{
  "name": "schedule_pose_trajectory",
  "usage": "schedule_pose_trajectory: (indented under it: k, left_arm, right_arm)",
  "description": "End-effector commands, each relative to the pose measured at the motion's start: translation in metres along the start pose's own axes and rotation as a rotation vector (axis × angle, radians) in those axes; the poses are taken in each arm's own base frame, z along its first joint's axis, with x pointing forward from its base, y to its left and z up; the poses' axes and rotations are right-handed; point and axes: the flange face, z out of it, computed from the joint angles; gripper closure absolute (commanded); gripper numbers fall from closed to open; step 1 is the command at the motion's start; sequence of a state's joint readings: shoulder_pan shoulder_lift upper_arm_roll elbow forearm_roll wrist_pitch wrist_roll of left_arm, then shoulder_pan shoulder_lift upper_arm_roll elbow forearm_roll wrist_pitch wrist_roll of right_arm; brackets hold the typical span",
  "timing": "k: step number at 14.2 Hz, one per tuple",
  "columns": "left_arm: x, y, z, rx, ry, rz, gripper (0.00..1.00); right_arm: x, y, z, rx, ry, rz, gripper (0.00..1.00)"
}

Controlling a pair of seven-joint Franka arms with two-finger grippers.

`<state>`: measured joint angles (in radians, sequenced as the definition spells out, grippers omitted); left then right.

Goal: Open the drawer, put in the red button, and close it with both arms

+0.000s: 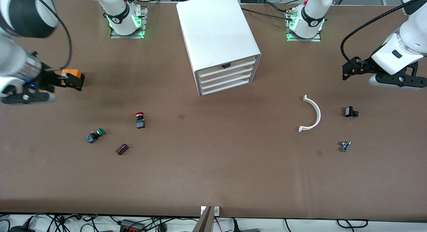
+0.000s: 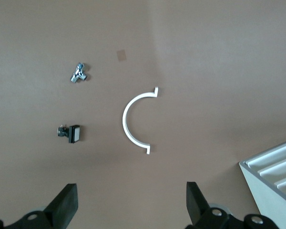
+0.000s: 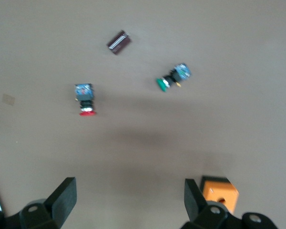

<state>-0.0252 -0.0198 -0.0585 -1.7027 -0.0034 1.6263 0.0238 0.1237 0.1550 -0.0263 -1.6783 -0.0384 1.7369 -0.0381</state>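
The white 4-drawer cabinet (image 1: 222, 45), smooth and boxy, stands shut on the brown table (image 1: 213, 178). The left gripper (image 2: 131, 205) and right gripper (image 3: 130, 202) hover spread and empty. The red button (image 1: 140, 120), between cabinet and green button (image 1: 95, 136), looks light and rigid; its squarish black-and-blue body seems the best hold.

Your right gripper (image 1: 75, 79) hangs at the frame's left edge, left gripper (image 1: 347, 71) at its right edge, both jaws spread.
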Motion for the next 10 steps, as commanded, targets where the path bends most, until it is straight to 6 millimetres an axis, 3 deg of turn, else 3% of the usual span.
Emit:
schedule_pose_trajectory:
  k: [1,3,5,8,10]
  left_arm:
    - [-0.009,0.015,0.002,-0.025,-0.099,0.028,0.0]
    - [-0.011,0.056,0.024,-0.047,-0.206,0.1,0.0]
    - [-0.001,0.091,0.059,-0.041,-0.283,0.161,0.0]
    - [0.008,0.119,0.093,-0.166,-0.353,0.177,0.0]
    - [0.019,0.128,0.116,-0.324,-0.386,0.148,0.0]
  right_arm:
    - [0.04,-0.039,0.03,-0.018,-0.027,-0.054,0.0]
    - [0.055,-0.05,0.066,-0.011,-0.054,-0.069,0.0]
    - [0.067,-0.077,0.101,-0.017,-0.075,-0.101,0.0]
    - [0.079,-0.097,0.148,-0.001,-0.101,-0.118,0.0]
    - [0.086,-0.097,0.177,0.008,-0.108,-0.112,0.0]
